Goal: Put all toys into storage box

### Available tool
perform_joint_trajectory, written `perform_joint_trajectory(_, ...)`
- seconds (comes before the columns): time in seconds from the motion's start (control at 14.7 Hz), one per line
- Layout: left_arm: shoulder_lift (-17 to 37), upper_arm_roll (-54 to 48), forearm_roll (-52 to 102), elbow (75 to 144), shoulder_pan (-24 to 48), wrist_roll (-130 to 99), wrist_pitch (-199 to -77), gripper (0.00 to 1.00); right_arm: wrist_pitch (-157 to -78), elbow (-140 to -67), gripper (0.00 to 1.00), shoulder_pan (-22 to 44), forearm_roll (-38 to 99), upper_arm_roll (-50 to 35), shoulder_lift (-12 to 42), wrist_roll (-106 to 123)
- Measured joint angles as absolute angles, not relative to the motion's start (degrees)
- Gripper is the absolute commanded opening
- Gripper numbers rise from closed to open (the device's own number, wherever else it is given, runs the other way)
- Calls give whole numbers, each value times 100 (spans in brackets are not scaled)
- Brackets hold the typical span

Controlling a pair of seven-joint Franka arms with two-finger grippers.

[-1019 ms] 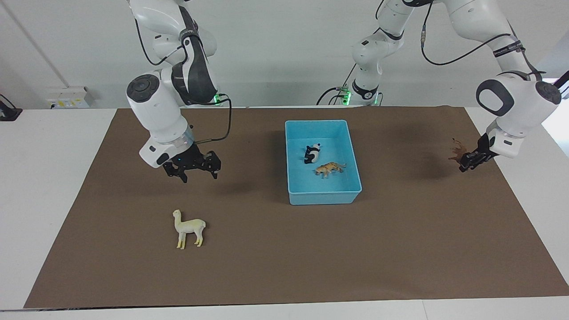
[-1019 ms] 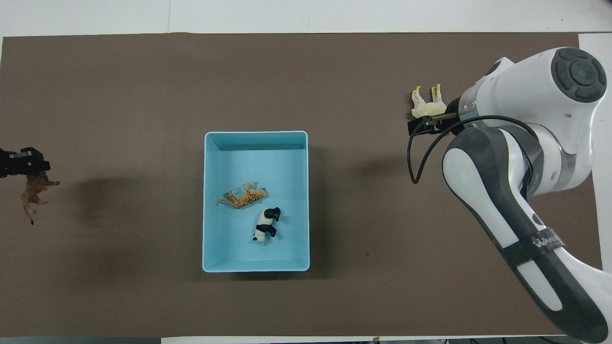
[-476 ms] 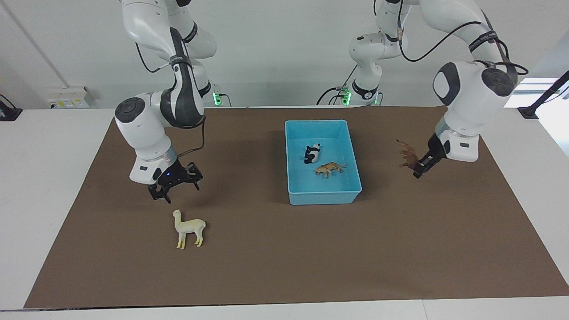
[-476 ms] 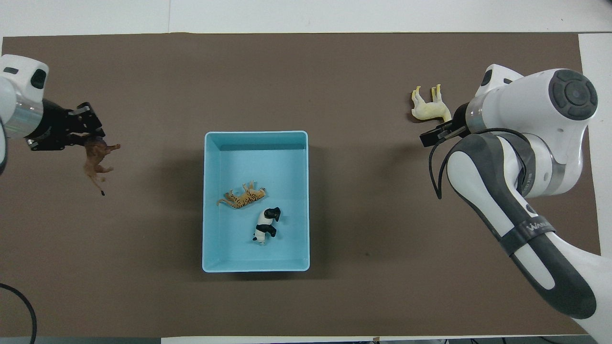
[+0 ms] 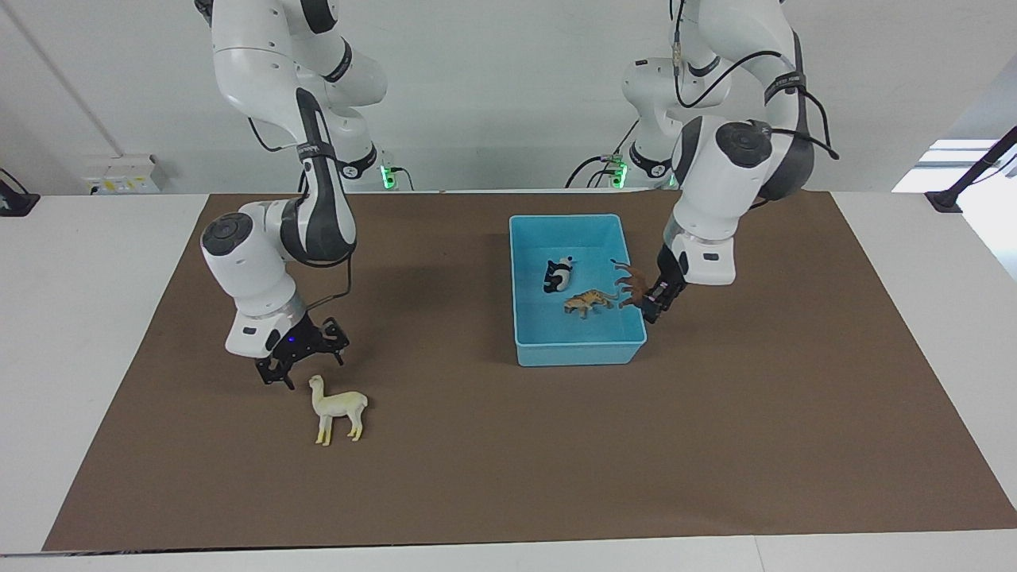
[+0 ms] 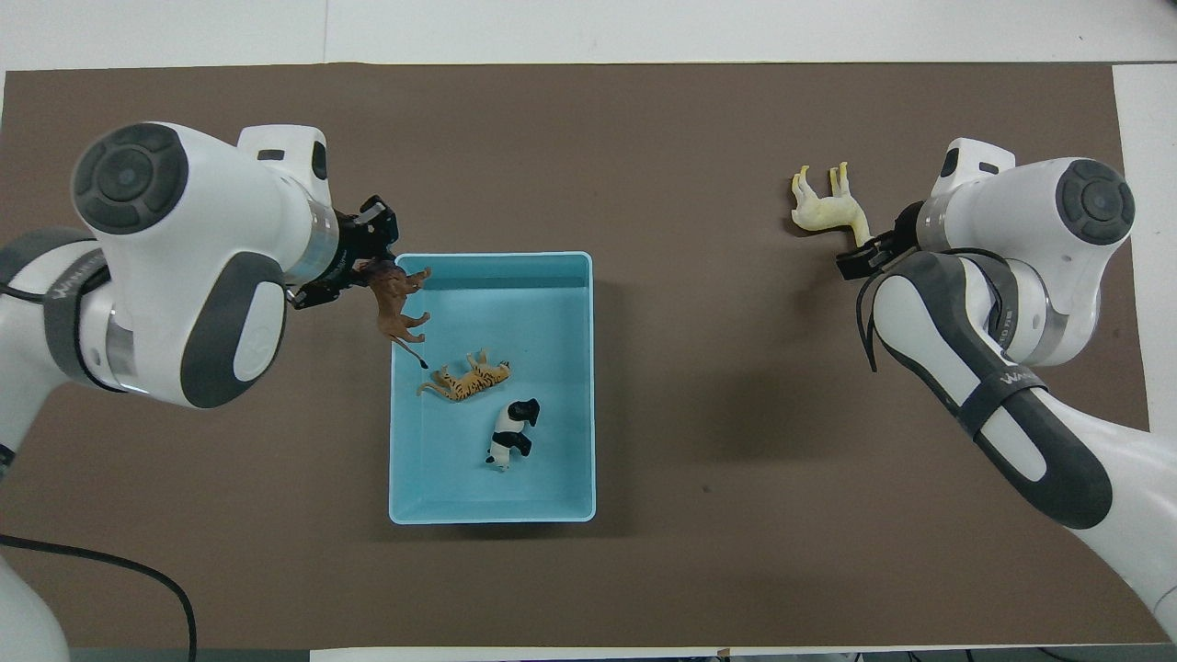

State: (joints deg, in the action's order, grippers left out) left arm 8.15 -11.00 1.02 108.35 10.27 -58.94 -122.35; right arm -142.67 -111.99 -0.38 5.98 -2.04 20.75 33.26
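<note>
We pinch the lion (image 5: 633, 284) in the left gripper (image 5: 656, 303) over the storage box (image 5: 578, 356) rim for dropping beside 2 toys, the right gripper (image 5: 300, 364) spread near the alpaca (image 5: 337, 407).

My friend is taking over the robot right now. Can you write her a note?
Left gripper: shut on the lion, over the blue box's wall.
Right gripper: open, low over the mat beside the alpaca, not touching.
Done: panda and tiger lie in the box.
Left: drop the lion in, then grab and box the alpaca.
</note>
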Motion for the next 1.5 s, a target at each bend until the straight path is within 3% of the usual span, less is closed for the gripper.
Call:
perform_joint_trajectory(0.07, 745, -1100, 102, 11032, 1130, -5963, -12294, 100, -14374, -11197, 100, -38, 598, -204, 2153, 3361)
perform_joint_trajectory(0.14, 665, -1100, 102, 11189, 1196, -6001, -12288, 100, -14443, -11196, 100, -38, 598, -204, 2219, 3385)
perform_joint_trajectory(0.2, 592, -1096, 102, 11301, 1226, -6023, -12257, 100, -14470, -11195, 85, -39, 598, -204, 2261, 3393)
perform_joint_trajectory(0.34, 464, -1052, 101, 11374, 1227, -6027, -12048, 100, -14472, -11193, 18, -59, 598, -198, 2282, 3393)
perform_joint_trajectory(0.41, 386, -1008, 100, 11369, 1218, -6027, -11960, 100, -14472, -11187, 0, -95, 598, -194, 2282, 3393)
perform_joint_trajectory(0.54, 117, -920, 91, 11352, 1043, -6027, -11833, 100, -14471, -11176, 0, -172, 598, -189, 2280, 3393)
perform_joint_trajectory(0.68, -292, -864, 68, 11333, 430, -5716, -11507, 100, -14433, -11137, 0, -198, 598, -189, 2268, 3393)
perform_joint_trajectory(0.95, -975, -666, 68, 11129, -1137, -3013, -10517, 100, -13808, -10772, 0, -175, 598, -219, 2144, 3151)
perform_joint_trajectory(1.16, -1055, -633, 71, 10707, -2040, -839, -10102, 100, -13205, -10493, 0, -53, 606, -297, 1935, 2290)
perform_joint_trajectory(1.5, -1008, -603, -11, 10605, -2561, -177, -10397, 100, -12262, -10159, 0, 1359, 609, -350, 1409, -1032)
